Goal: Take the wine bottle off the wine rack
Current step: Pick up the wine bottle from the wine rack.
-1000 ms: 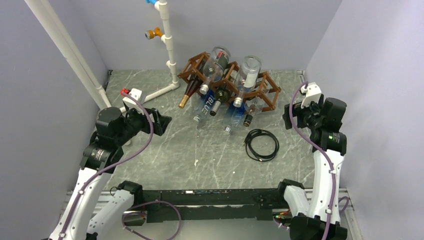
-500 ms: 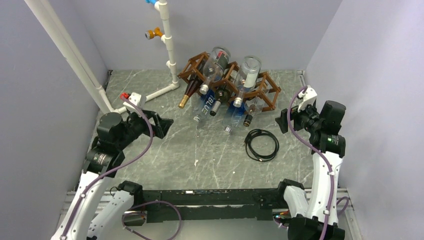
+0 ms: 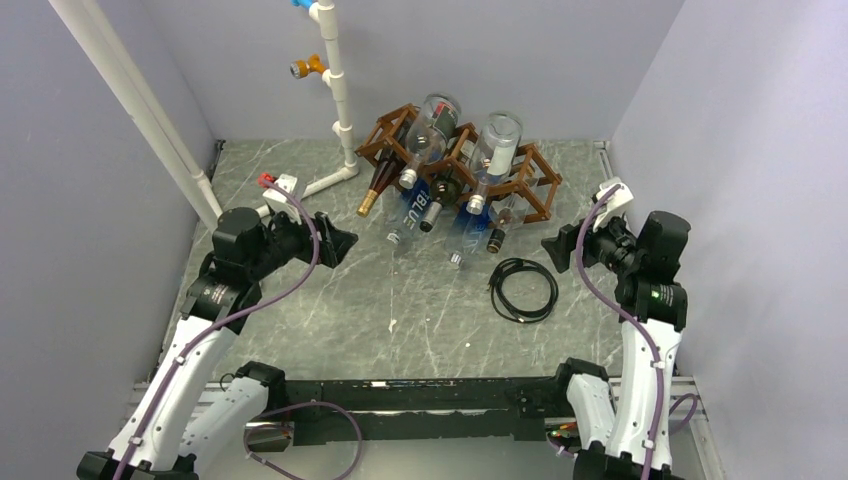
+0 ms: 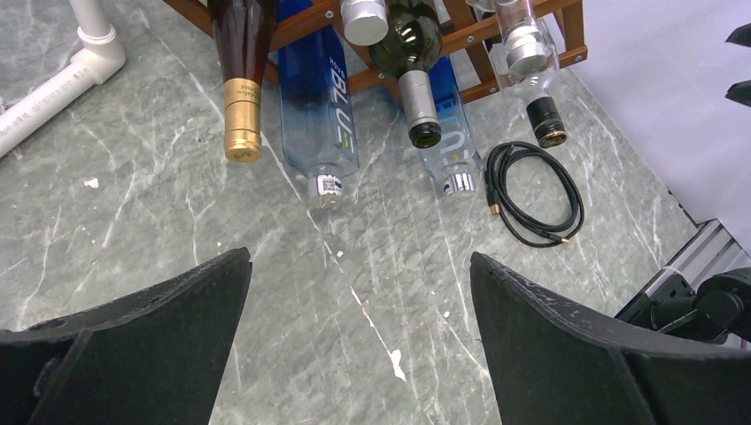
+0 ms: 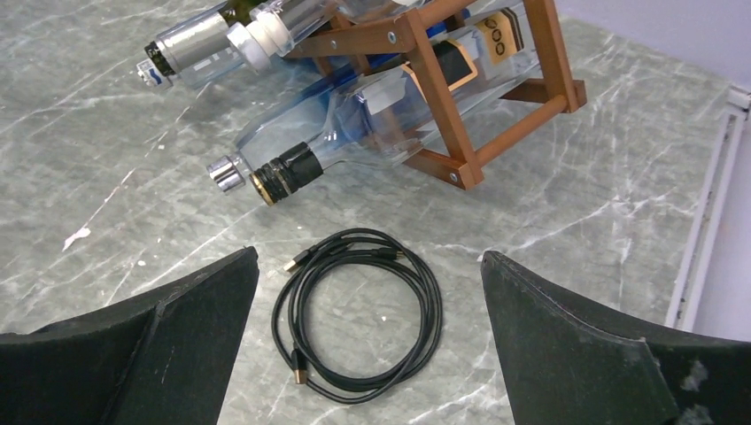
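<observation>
Arms since a second ago: both had come inward. The left gripper (image 3: 335,243) had moved nearer to the bottles, and the right gripper (image 3: 558,250) had come toward the middle of the table.
Left gripper: fingers were spread wide with nothing between them. It hovered over the grey marbled table (image 4: 177,212), apart from every bottle.
Right gripper: also spread wide and empty, hanging above the black coiled cable (image 5: 363,328).
Wine rack: the brown wooden lattice wine rack (image 3: 537,190) stood at the far side of the table, full of bottles with their necks toward the arms.
Wine bottle: the gold-foiled dark glass wine bottle (image 4: 241,106) lay in the left lower cell, not yet touched. A dark green glass bottle (image 4: 414,40) with a grey neck lay more in the middle.
Risk, wrong pick: the blue-tinted clear bottles (image 4: 319,106) lay just beside it, so I judged a small aiming error could close the fingers on one of these.
Risk, rack: I judged the rack to be light. A pull along the neck could drag it, or shake out the upper clear bottles (image 3: 436,120).
Risk, slip: the smooth foil neck could slide out of the fingers.
Risk, cable: the right fingers could catch the cable if they went down there.
</observation>
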### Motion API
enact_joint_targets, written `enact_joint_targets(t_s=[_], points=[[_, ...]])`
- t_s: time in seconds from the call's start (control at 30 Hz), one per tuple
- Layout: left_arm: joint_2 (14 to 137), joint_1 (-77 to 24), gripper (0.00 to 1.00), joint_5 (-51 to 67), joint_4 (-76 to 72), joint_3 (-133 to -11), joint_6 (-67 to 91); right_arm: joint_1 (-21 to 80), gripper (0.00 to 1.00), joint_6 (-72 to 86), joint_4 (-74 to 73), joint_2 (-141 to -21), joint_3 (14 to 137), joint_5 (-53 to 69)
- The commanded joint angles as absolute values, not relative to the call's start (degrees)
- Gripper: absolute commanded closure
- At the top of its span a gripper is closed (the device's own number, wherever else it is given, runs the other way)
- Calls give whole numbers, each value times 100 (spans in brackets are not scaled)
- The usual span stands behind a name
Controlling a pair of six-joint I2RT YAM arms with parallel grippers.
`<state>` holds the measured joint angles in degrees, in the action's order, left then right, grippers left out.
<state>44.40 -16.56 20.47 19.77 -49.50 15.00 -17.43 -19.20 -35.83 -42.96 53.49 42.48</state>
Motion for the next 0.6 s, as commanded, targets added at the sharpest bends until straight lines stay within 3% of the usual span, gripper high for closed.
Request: enact_joint_targets(t_s=[0.0, 0.57], points=[[4449, -1670, 1, 2137, 1676, -5023, 1578, -1729, 0, -1704, -3249, -4378, 5348, 4600], [4716, -1670, 1, 2317, 1547, -5118, 1629, -1736, 0, -1688, -3072, -4474, 5120, 4763]])
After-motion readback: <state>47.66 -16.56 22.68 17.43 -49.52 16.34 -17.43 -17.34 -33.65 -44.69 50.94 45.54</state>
